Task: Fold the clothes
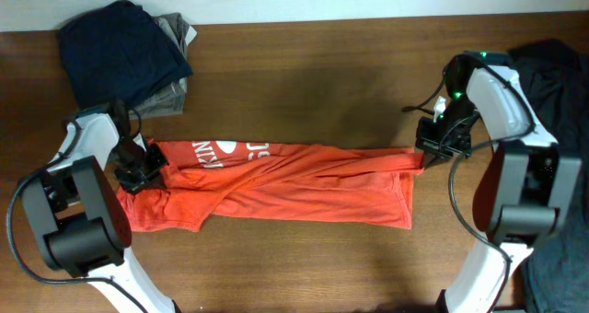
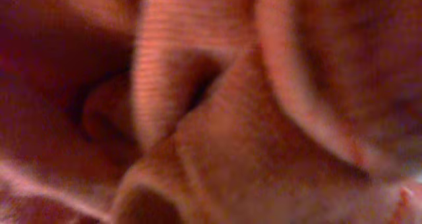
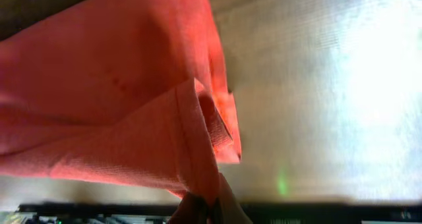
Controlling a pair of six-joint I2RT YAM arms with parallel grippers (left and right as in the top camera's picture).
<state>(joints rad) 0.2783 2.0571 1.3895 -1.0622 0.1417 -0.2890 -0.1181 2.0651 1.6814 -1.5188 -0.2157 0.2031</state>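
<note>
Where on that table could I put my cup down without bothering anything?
Bare table behind the shirt, between the navy pile and the right arm. Also the front strip, between the left arm and right arm. Crowded: the middle, where the shirt spans arm to arm.

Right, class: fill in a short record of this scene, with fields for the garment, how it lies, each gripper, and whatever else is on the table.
garment: orange-red T-shirt with white lettering
how it lies: stretched into a long, wrinkled band across the wooden table
left gripper: shut on the T-shirt's left end, beside the lettering
right gripper: shut on the T-shirt's upper right corner
other items: dark navy garment lying over a grey garment at the table's far left corner, apart from the T-shirt
</note>
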